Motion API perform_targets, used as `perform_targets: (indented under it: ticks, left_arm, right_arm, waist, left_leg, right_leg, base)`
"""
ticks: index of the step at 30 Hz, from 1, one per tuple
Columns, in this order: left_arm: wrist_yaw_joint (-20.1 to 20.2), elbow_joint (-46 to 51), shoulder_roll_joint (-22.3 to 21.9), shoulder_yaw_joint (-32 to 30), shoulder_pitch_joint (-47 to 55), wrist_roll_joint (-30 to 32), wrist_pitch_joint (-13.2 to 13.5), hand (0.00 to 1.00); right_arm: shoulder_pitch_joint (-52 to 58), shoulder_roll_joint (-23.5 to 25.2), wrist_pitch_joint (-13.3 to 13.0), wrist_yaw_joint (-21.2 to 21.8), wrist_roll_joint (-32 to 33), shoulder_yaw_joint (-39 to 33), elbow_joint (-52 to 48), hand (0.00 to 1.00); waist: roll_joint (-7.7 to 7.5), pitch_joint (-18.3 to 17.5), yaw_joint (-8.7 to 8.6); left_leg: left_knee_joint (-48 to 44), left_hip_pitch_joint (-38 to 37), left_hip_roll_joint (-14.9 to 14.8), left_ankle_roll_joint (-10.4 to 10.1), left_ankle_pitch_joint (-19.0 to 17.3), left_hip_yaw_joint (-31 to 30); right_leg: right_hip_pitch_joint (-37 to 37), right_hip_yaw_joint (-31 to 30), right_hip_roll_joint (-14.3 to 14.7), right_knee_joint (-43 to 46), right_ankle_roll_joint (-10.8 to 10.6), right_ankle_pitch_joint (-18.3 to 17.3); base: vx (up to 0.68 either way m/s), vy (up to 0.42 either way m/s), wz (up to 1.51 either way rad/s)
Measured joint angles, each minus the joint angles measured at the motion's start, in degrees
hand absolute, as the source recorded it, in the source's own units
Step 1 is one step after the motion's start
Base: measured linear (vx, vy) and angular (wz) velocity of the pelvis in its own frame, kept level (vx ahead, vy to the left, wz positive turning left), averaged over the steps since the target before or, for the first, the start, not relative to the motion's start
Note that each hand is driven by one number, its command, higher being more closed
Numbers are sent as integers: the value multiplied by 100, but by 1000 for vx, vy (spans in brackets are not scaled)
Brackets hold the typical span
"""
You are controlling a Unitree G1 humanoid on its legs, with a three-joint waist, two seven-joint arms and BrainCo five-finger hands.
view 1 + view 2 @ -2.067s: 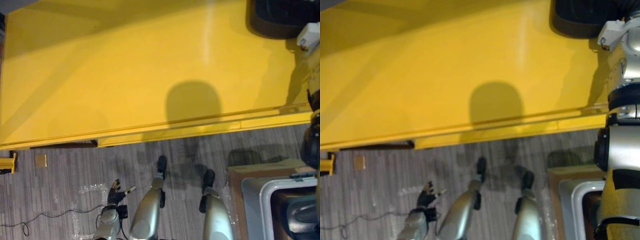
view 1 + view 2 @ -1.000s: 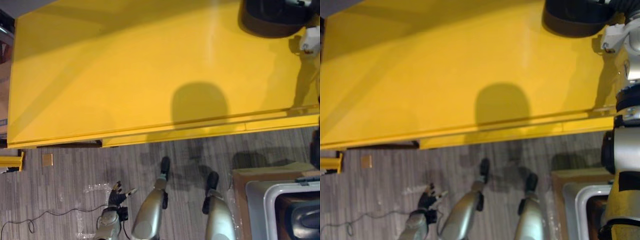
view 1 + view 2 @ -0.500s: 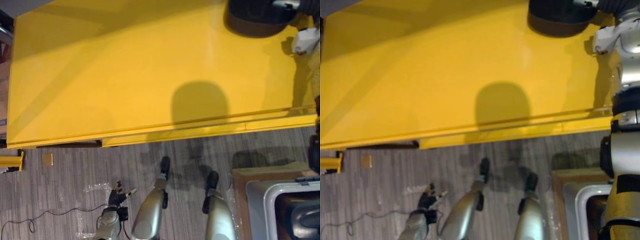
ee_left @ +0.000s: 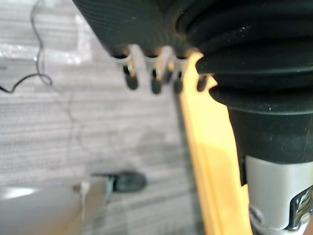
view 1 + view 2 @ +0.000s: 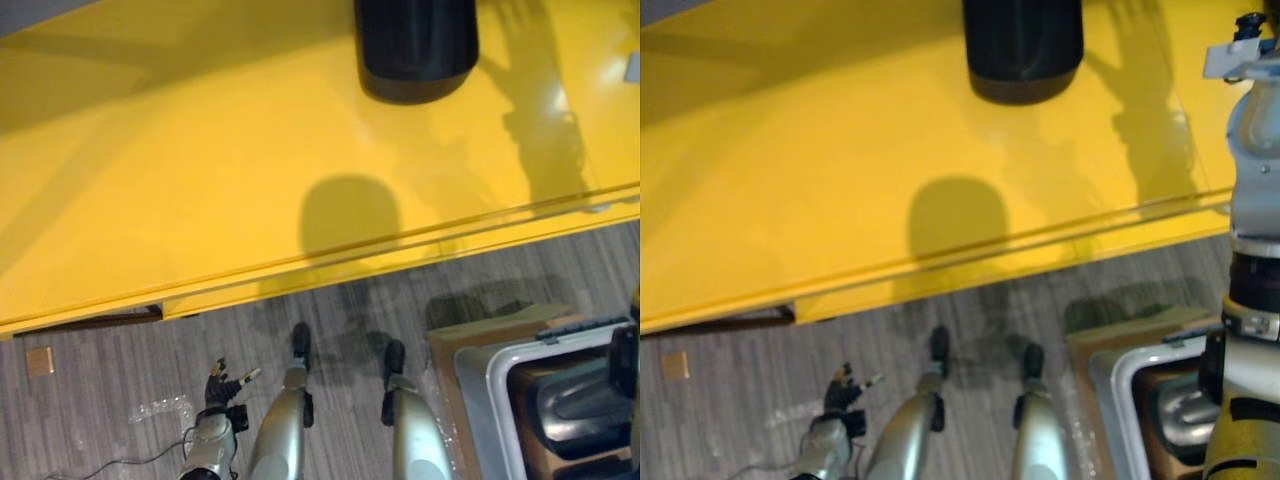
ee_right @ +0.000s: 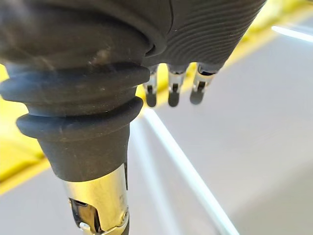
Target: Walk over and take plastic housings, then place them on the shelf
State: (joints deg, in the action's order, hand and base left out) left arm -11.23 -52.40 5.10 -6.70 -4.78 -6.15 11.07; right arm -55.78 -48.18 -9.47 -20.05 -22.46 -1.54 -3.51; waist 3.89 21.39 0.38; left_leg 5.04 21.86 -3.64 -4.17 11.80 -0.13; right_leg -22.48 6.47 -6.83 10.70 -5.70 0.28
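On the yellow shelf (image 5: 200, 180), far side: one black housing (image 5: 415, 45), lying flat, well back from the near edge. Robot's left hand (image 5: 222, 385) hangs low near the floor, fingers straight, nothing held. Its right hand (image 6: 172, 95) has its fingers straight and slack, likewise empty. At the robot's right, a grey bin (image 5: 478, 385) sits on a cardboard box (image 5: 450, 335); dark parts (image 5: 580, 400) inside, housings by the look.

Judgement: this piece is placed, so the step in hand is fetching another. Turn squarely to the bin before reaching. Grip one part across its long sides, thumb opposed. Lift clear of the rim. Set it beside the first, not on it.
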Motion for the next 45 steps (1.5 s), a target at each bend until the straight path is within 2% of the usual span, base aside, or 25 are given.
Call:
perform_targets:
  ticks: [2, 8, 11, 16, 21, 26, 29, 40, 45]
  left_arm:
    - [-41, -10, 3, -7, 1, -2, -1, 0]
    - [-113, -54, 12, -149, 5, -2, -1, 0]
    - [-111, -55, 13, -157, 6, -2, -1, 0]
    - [-107, -66, 13, -155, 4, -6, -1, 0]
    - [-100, -82, 13, -152, -28, -14, 0, 0]
    - [-64, -85, 53, -152, -48, -19, -1, 0]
    - [29, -105, 76, -148, -83, -23, -2, 0]
    - [95, -183, 74, -102, -113, -69, -29, 0]
    - [131, -202, 74, -103, -113, -68, -94, 0]
  right_arm:
    - [42, 2, -208, 56, -24, 442, -88, 0]
    - [54, 9, -441, 612, 42, 1402, -48, 0]
    - [-177, 14, -552, 841, 164, 1889, 324, 0]
    - [-779, 17, -539, 1305, 530, 2517, 1169, 0]
    - [-1170, 10, -526, 1626, 837, 2857, 1597, 0]
    - [-1282, -32, -517, 2233, 1369, 3283, 1784, 0]
    - [-1291, -79, -414, 2530, 1500, 3501, 1893, 0]
    - [-1278, -371, -162, 2753, 1494, 3544, 2144, 0]
    - [-983, -522, -151, 2822, 1504, 3500, 1922, 0]
  waist:
    - [-1, 0, 14]
    - [-37, 3, 72]
    - [-63, 9, 86]
    - [-79, 12, 131]
    - [-88, 18, 170]
    - [-226, 98, 177]
    - [-268, 122, 188]
    - [-268, 122, 161]
    - [-276, 125, 161]
  left_leg:
    - [0, 0, 4, 1, 0, 6]
    - [-2, 5, 14, 5, 3, -6]
    - [-3, 6, 16, 5, 5, -15]
    - [-1, 9, 14, 7, 8, -38]
    - [0, 18, 12, 6, 9, -79]
    - [0, 17, 4, 6, 9, -82]
    - [0, 18, 9, 6, 10, -85]
    - [1, -3, 2, 5, 11, -55]
    - [2, -43, 1, 5, 9, 17]
  right_leg:
    - [-1, -10, -2, -1, -11, 13]
    - [-1, -5, -10, 2, -17, 21]
    - [0, 0, -10, 9, -17, 20]
    - [0, 14, -7, 26, -16, 19]
    - [0, 62, -8, 56, 11, 1]
    - [0, 73, -3, 63, 20, -6]
    - [2, 75, -8, 65, 21, -6]
    - [3, 49, -2, 66, 21, -5]
    - [5, -20, -1, 66, 19, -4]
  base:
    - [0, 0, 0]
    - [0, 0, 0]
    - [0, 0, 0]
    - [0, 0, 0]
    - [3, -13, 3]
    - [0, 0, 0]
    - [0, 0, 0]
    - [0, 0, 0]
    - [0, 0, -5]
